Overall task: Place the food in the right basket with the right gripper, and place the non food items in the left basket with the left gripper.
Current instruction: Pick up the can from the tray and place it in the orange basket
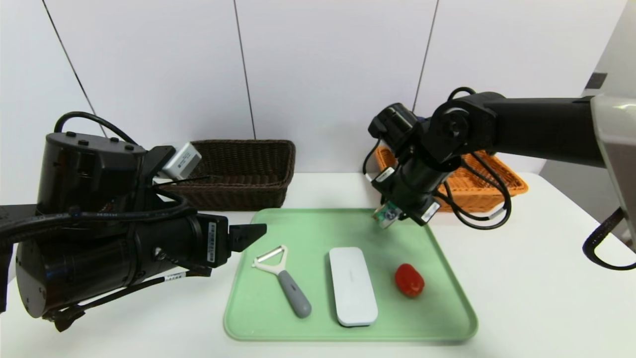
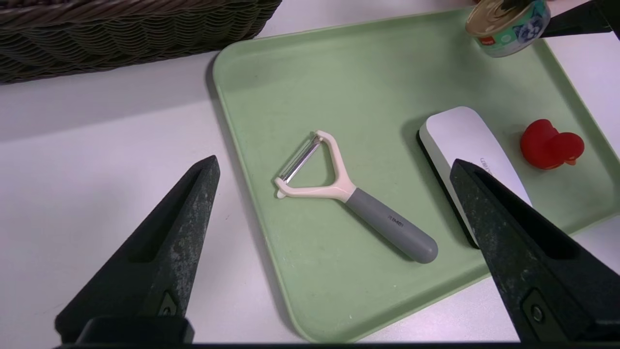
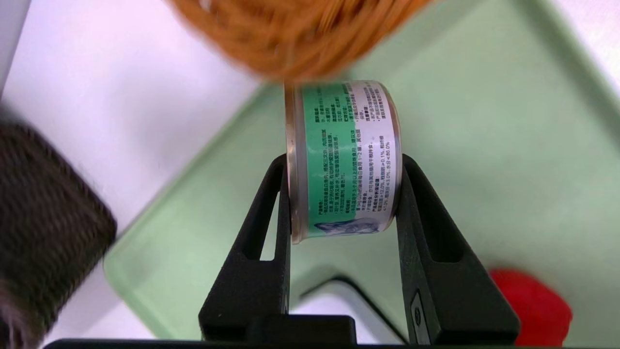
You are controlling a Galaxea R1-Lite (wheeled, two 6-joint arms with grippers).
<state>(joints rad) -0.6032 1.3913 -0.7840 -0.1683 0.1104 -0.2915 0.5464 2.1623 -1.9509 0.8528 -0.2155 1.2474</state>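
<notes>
orange basket (image 3: 295,34) blurred, red object (image 3: 533,308) partly hidden

White panelled wall (image 1: 328,74) w/ dark seams behind white table (image 1: 536,278); poss. doorway far right.

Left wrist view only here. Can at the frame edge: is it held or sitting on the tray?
Observer: Held. The right gripper clamps the can on its flat ends, above the green tray.
Operator: Where's the orange basket?
Observer: The orange basket sits behind the tray's far right corner, beside the right arm.
Operator: My gripper's position?
Observer: The left gripper hovers open at the tray's left edge, near the peeler.
</notes>
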